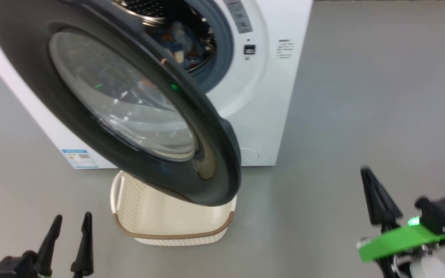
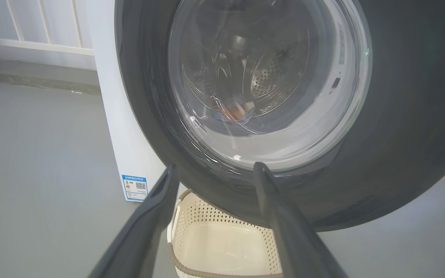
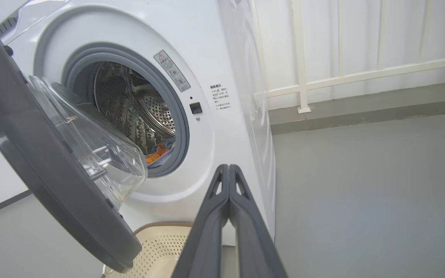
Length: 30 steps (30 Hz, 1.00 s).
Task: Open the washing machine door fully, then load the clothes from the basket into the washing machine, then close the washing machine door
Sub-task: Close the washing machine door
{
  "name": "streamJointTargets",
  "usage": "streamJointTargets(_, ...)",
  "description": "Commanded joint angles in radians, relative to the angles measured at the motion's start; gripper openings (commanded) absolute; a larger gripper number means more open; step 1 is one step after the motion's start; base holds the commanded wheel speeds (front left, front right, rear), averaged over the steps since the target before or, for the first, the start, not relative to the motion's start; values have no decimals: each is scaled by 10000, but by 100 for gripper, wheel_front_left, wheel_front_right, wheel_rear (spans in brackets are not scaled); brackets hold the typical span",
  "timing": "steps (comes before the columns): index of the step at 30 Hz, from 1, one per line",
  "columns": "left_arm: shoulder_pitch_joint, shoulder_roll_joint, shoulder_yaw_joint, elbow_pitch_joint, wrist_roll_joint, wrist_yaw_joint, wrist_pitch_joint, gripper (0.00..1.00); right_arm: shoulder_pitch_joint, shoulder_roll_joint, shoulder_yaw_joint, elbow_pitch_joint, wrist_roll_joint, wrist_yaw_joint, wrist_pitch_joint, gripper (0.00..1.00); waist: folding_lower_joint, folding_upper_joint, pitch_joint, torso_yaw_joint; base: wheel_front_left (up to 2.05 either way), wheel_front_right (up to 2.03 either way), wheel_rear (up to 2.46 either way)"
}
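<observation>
The washing machine [image 1: 261, 96] stands with its door [image 1: 207, 127] swung partly open, the black rim and glass bowl hanging over the basket [image 1: 176, 235]. The cream basket [image 2: 222, 243] looks empty inside. The blue and orange clothes [image 1: 180, 38] lie in the steel drum, where I see the clothes [image 3: 157, 153] again as an orange patch. My left gripper [image 1: 73, 216] is open at the lower left, its fingers [image 2: 284, 216] pointing at the door's outer face [image 2: 408, 116]. My right gripper [image 1: 365, 173] is shut on nothing, off to the machine's right [image 3: 228, 168].
Grey floor [image 1: 381, 96] stretches to the right of the machine. A white railing [image 3: 361, 73] and a low step run behind it. A blue label [image 1: 79, 158] sits at the machine's lower corner.
</observation>
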Motion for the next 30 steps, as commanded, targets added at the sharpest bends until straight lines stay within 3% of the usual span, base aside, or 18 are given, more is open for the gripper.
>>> streamJointTargets(1, -78, 119, 418, -247, 68, -16, -64, 100, -613, 3, 330, -464, -11, 16, -48, 0, 0, 0, -70, 272, 0, 0, 0)
streamJointTargets(9, -27, -45, 243, -340, 124, -16, -64, 100, -1900, 193, 1178, -2002, 43, 16, -48, 0, 0, 0, -301, 921, 0, 0, 0)
streamJointTargets(17, 185, -194, 230, -436, 166, -16, -64, 100, -2369, 236, 3127, -3095, 19, 16, -48, 0, 0, 0, -508, 1469, 0, 0, 0)
streamJointTargets(24, 194, -271, 175, -432, 155, -16, -64, 100, -2252, 428, 4997, -2319, 427, 16, -48, 0, 0, 0, -500, 1775, 0, 0, 0)
streamJointTargets(30, 26, -347, 107, -415, 82, -16, -65, 100, -2276, 545, 5908, -1001, 864, 16, -48, 0, 0, 0, -244, 1990, 0, 0, 0)
